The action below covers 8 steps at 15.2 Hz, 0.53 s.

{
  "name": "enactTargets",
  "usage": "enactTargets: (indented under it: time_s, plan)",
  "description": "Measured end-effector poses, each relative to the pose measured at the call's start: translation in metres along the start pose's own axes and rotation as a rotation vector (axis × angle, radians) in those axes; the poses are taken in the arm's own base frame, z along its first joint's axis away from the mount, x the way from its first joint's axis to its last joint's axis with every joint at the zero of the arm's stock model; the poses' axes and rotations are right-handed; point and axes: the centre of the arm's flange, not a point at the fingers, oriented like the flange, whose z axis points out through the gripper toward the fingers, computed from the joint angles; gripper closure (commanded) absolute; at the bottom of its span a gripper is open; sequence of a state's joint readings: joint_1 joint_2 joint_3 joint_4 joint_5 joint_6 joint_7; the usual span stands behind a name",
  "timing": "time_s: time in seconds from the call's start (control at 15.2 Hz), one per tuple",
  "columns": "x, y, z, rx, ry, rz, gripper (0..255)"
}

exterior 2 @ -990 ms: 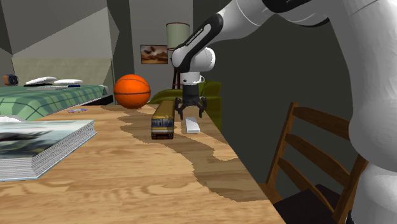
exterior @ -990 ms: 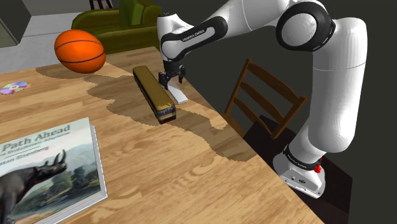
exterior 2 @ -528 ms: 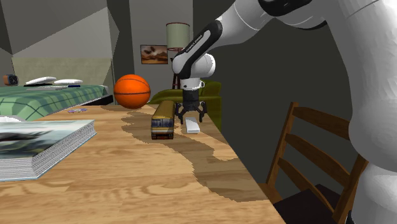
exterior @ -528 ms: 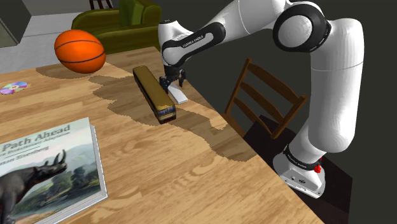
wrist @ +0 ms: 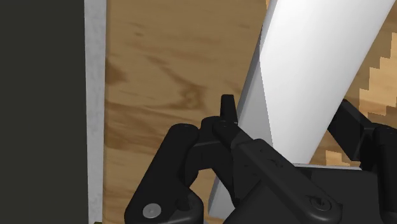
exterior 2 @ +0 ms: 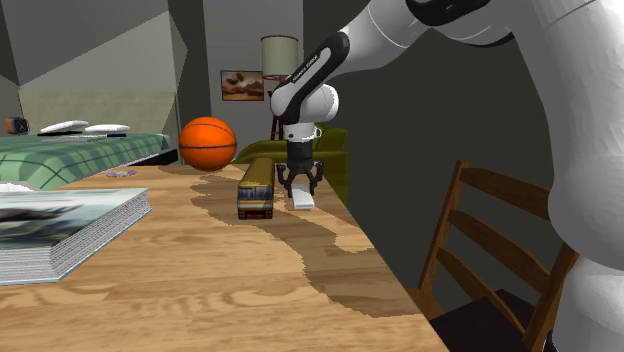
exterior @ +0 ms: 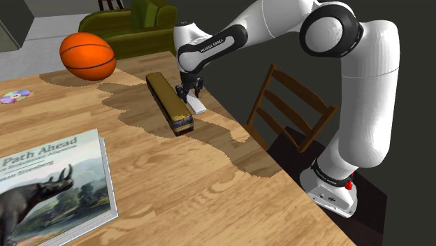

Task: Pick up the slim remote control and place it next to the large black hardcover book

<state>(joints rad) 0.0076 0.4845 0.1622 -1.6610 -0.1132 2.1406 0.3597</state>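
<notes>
End effector [exterior: 189,96] narrower around white remote [wrist: 312,70]

White arm [exterior: 369,91]; dark joints [exterior: 334,31]; black gripper [exterior: 189,96]

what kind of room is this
Likely a bedroom or bed-sitting room in a house: a bed, a green sofa and a lamp stand beyond the wooden table.

Slim white remote [wrist: 318,63] over wooden tabletop [wrist: 165,76] — black jaws snug against both sides.
</notes>
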Motion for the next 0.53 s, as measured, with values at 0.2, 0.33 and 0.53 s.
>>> enactTargets:
  time_s: [0.2,0.33,0.53]
  plan:
    - [0.0000,0.0001,0.0000,0.000,0.000,0.000,255]
    - [0.0000,0.0001,0.0000,0.000,0.000,0.000,255]
    - [0.0002,-0.0002,-0.0059,0.000,-0.001,0.000,255]
